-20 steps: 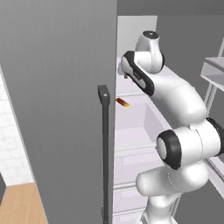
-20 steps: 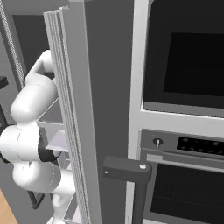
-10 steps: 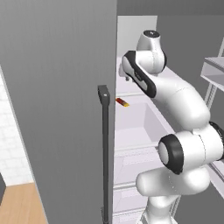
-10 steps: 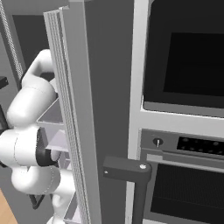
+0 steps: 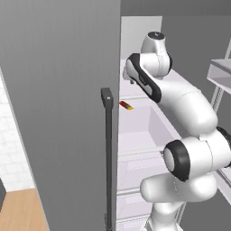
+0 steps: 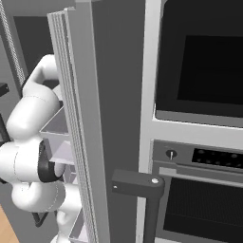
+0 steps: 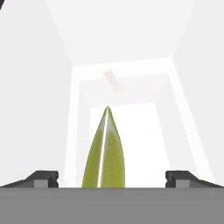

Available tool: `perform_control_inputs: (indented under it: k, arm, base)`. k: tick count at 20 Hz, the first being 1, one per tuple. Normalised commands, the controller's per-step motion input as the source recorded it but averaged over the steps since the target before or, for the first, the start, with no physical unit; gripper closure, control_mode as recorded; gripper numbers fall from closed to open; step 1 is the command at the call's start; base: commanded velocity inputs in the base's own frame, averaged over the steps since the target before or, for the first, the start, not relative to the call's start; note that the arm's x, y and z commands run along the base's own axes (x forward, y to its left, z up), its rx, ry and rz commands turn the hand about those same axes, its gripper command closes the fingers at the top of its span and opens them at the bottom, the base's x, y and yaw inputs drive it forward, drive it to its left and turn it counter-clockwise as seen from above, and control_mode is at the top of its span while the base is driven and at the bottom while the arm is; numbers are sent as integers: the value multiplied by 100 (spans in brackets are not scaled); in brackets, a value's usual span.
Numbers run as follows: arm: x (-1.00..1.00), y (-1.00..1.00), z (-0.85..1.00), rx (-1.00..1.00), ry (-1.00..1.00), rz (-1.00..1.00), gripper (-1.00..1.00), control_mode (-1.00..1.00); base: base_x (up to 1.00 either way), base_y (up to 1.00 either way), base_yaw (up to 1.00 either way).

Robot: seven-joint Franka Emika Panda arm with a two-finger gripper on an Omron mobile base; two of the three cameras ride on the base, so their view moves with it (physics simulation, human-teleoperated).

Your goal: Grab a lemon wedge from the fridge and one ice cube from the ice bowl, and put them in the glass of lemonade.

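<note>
fridge (image 5: 67, 90) open, arm reaching inside | lemon wedge (image 7: 104, 151) between spread fingertips of gripper (image 7: 111, 177), inside fridge; grasp cannot be told | wedge not out yet; ice cube and drop into lemonade remain

Lemon wedge (image 7: 104, 153) base cut off below, gripper (image 5: 129, 79) hidden behind fridge (image 5: 58, 90) door; small red item (image 5: 126, 105) unidentifiable

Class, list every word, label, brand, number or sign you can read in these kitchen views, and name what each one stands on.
None can be read.
Oven control panel: a row of small dark marks beside the knob, too small to read.
Fridge door and shelves: no lettering visible.
Small red and yellow item on a fridge shelf: no legible label.
</note>
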Motion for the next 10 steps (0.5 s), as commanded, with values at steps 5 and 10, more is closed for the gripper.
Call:
perform_control_inputs:
  k: [5,10]
  arm:
    - [0,0,-16,0,10,-1,100,-100]
    - [0,0,-10,0,8,0,100,-100]
  base:
    - [0,0,0]
    - [0,0,0]
